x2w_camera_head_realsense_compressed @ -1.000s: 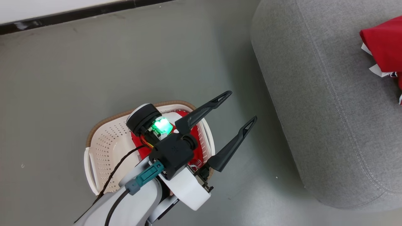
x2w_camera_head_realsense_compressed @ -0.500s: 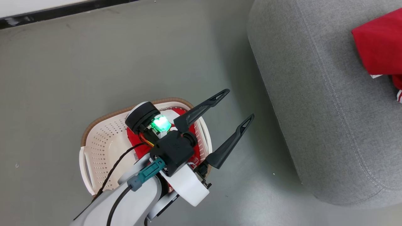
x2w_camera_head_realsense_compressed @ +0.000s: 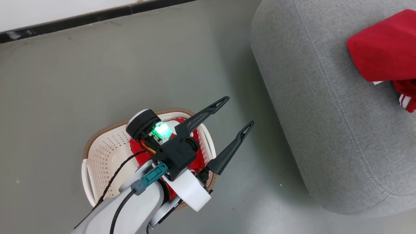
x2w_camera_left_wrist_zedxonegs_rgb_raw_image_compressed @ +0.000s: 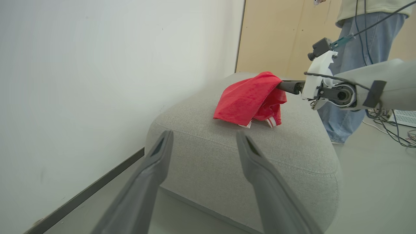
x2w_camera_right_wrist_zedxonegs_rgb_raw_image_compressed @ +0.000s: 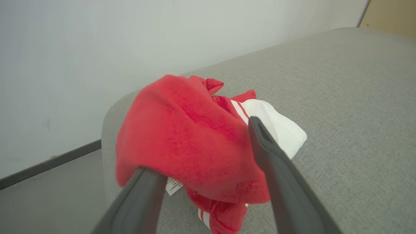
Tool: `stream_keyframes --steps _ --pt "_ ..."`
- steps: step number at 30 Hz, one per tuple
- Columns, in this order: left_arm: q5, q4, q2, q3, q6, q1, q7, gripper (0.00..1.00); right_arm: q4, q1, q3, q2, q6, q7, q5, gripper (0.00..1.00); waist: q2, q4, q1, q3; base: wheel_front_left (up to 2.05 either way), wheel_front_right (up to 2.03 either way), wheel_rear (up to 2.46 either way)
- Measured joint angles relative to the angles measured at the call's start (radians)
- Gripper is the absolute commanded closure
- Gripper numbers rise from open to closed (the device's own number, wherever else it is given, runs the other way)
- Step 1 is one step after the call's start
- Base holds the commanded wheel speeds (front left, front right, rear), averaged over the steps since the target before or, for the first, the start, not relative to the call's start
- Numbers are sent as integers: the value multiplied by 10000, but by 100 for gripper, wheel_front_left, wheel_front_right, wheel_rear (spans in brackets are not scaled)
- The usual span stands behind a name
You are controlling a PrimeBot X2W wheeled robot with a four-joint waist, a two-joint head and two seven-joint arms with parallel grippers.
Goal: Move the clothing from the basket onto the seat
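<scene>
Left claw (x2w_camera_head_realsense_compressed: 238,110), fingers apart, hovers at the basket (x2w_camera_head_realsense_compressed: 104,131)'s seat-side rim, clothing (x2w_camera_head_realsense_compressed: 136,151) just below it; right claw (x2w_camera_right_wrist_zedxonegs_rgb_raw_image_compressed: 200,146), also spread, is off over the seat (x2w_camera_right_wrist_zedxonegs_rgb_raw_image_compressed: 341,97)

Clothing (x2w_camera_head_realsense_compressed: 380,48) on seat (x2w_camera_head_realsense_compressed: 308,104), right of basket (x2w_camera_head_realsense_compressed: 104,152)

There is one basket (x2w_camera_head_realsense_compressed: 104,152) and one seat (x2w_camera_head_realsense_compressed: 308,113), and two heaps of red clothing (x2w_camera_head_realsense_compressed: 380,52) (one in the basket, one on the seat). Two grippers show, the left gripper (x2w_camera_head_realsense_compressed: 238,111) and the right gripper (x2w_camera_right_wrist_zedxonegs_rgb_raw_image_compressed: 200,146), plus one person (x2w_camera_left_wrist_zedxonegs_rgb_raw_image_compressed: 354,65).
</scene>
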Motion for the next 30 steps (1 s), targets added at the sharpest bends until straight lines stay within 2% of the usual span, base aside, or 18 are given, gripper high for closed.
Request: stream_keyframes --steps 11,19,24,30 --pt "-105 205 10 88 2 294 -178 0 -976 1036 230 174 0 -36 -94 0 0 -286 0 -412 0 0 0" --pt "-203 334 61 174 2 407 -236 0 -2717 1346 343 205 0 -48 -299 0 0 -530 0 -755 0 0 0" --pt "-272 449 58 318 36 635 -324 0 -3632 1432 688 199 0 -48 -625 0 0 -610 0 -1020 0 0 0" --pt "-376 546 -2 625 234 843 -410 0 -4178 1462 1298 376 0 -48 -640 0 0 -529 0 -1346 0 0 0"
